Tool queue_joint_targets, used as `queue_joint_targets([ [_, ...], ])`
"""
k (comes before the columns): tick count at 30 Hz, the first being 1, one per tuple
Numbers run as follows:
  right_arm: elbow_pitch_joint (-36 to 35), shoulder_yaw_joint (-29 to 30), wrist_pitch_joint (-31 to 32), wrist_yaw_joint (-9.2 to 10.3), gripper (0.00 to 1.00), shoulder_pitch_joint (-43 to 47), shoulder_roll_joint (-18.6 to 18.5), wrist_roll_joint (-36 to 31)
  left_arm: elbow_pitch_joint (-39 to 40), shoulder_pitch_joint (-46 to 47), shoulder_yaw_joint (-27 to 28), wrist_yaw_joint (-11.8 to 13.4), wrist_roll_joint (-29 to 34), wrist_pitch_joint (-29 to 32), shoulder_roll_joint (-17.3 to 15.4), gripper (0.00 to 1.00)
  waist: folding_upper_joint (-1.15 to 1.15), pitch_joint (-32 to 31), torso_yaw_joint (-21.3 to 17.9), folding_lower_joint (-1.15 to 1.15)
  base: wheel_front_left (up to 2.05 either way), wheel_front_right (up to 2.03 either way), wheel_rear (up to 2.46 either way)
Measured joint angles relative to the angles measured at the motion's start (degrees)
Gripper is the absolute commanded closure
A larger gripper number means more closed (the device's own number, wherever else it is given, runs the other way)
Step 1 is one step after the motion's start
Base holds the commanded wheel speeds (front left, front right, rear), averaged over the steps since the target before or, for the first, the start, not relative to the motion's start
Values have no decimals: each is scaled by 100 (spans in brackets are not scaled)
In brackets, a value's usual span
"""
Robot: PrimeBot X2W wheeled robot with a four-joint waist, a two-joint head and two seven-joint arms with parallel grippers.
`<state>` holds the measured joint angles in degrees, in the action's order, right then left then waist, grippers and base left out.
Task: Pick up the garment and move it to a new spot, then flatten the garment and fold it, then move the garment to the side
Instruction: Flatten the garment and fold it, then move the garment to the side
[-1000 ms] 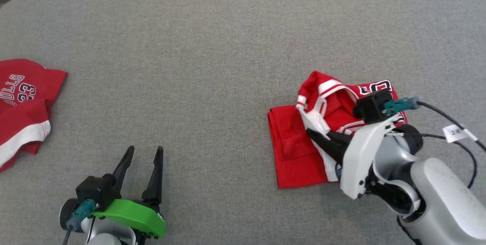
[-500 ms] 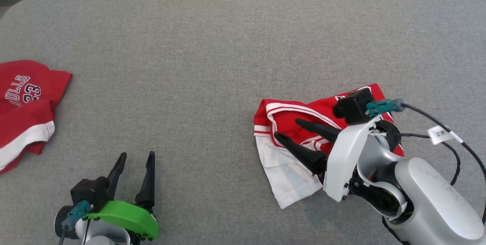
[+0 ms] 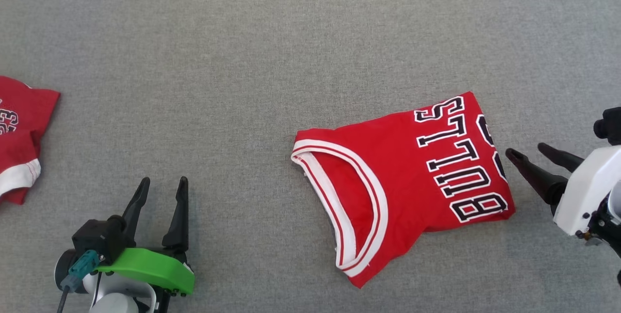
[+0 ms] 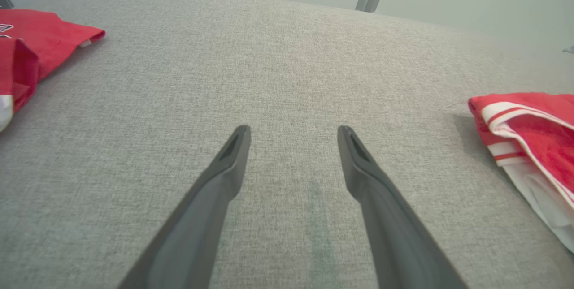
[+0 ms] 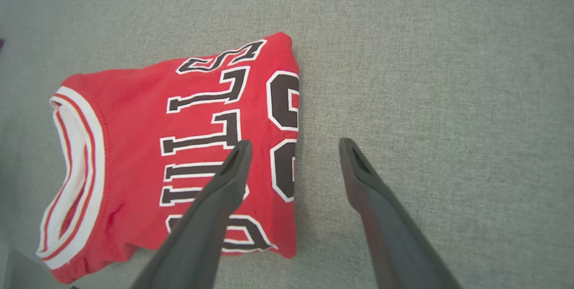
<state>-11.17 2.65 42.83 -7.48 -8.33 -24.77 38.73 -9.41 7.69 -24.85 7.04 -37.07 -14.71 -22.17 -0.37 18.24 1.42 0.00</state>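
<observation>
Red Bulls jersey (image 3: pixel 407 177) folded, lying flat on grey padded table (image 3: pixel 242 60), right of centre; white-trimmed neckline toward robot's left. Right gripper (image 3: pixel 524 149) just beside jersey's right edge, jaws spread, holding nothing. Left gripper (image 3: pixel 163 179) well apart, jaws spread, empty. Second red garment (image 3: pixel 19 143) at far left edge.

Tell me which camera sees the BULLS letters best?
Head view: the jersey shows every letter uncovered. The right wrist view has them bigger, but a finger of the right end effector hides some. The left wrist view catches its striped collar edge.
</observation>
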Motion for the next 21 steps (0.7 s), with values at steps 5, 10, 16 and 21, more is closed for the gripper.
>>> queue_joint_targets([
  [5,433,-177,-29,0,0,-250,247,-20,10,76,-18,-4,25,3,-25,0,0,288,4,0,0,0,0],
  [10,1016,-466,-40,0,0,-671,356,-27,-15,241,-56,-49,45,8,-22,0,0,480,50,0,0,0,0],
  [16,1145,-876,-162,0,100,-1018,474,538,64,327,16,-25,136,1,-13,0,0,519,82,0,0,0,0],
  [21,1203,-995,-501,-1,100,-1080,366,656,344,287,88,38,246,-5,-156,0,0,523,-175,0,0,0,0],
])
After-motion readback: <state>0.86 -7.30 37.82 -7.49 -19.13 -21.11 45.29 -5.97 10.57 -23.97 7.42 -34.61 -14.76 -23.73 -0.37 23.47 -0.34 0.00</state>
